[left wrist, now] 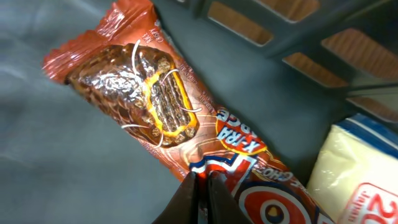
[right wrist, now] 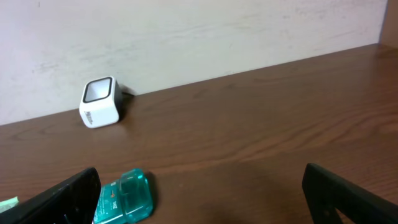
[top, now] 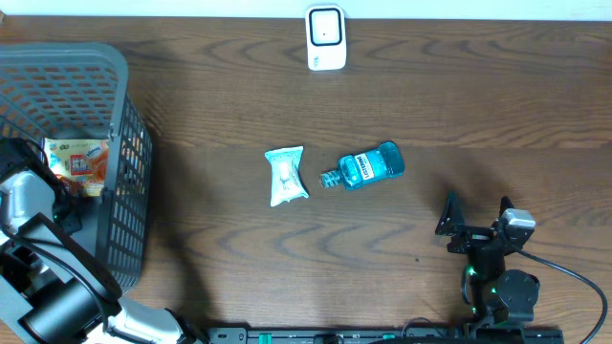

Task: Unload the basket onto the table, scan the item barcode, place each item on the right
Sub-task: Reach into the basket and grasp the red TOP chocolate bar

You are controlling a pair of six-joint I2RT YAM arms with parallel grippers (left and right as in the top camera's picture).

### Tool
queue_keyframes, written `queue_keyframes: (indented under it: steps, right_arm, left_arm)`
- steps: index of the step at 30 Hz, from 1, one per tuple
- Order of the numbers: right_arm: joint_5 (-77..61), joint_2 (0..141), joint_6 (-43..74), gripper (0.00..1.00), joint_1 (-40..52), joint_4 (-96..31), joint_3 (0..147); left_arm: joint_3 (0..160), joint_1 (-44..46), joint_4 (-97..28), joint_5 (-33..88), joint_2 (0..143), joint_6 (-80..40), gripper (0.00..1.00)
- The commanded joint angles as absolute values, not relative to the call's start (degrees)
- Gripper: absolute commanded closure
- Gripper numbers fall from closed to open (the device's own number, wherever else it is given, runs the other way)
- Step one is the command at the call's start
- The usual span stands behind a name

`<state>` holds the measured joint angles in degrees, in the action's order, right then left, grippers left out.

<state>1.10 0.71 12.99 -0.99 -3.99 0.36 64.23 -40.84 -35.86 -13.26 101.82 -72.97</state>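
Left hand (left wrist: 202, 182) pinching red snack bar (left wrist: 149, 93) edge, inside grey basket (top: 130, 191)

We lose the snack wrapper (left wrist: 174, 118) past the lower edge and the pale packet (left wrist: 357, 168) past the right; on the blue bottle (right wrist: 124, 196) the label print is too small to read.

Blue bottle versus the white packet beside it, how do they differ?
The blue bottle is see-through and rounded; the white packet is opaque and flat. The bottle lies slanted, the packet nearly straight up the overhead view. Both lie on the table.
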Motion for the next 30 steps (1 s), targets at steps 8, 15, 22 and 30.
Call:
queue_keyframes:
  steps: [8,15,22,30]
  right_arm:
    - [1.4,0.4,13.1,0.01,-1.1,-4.1,0.3]
    - [1.4,0.4,13.1,0.01,-1.1,-4.1,0.3]
    - [1.4,0.4,13.1,0.01,-1.1,-4.1,0.3]
    - [1.4,0.4,13.1,0.01,-1.1,-4.1,0.3]
  left_arm:
    - [64.4,-41.2,-39.6,-14.7,93.9,-71.7,0.41]
    - [64.3,-41.2,-39.6,-14.7,94.6,-74.8,0.02]
    - [64.3,-41.4,-39.5,-14.6,98.5,-77.3,0.02]
    - [64.3,-42.2,-39.8,-14.6,102.9,-76.5,0.28]
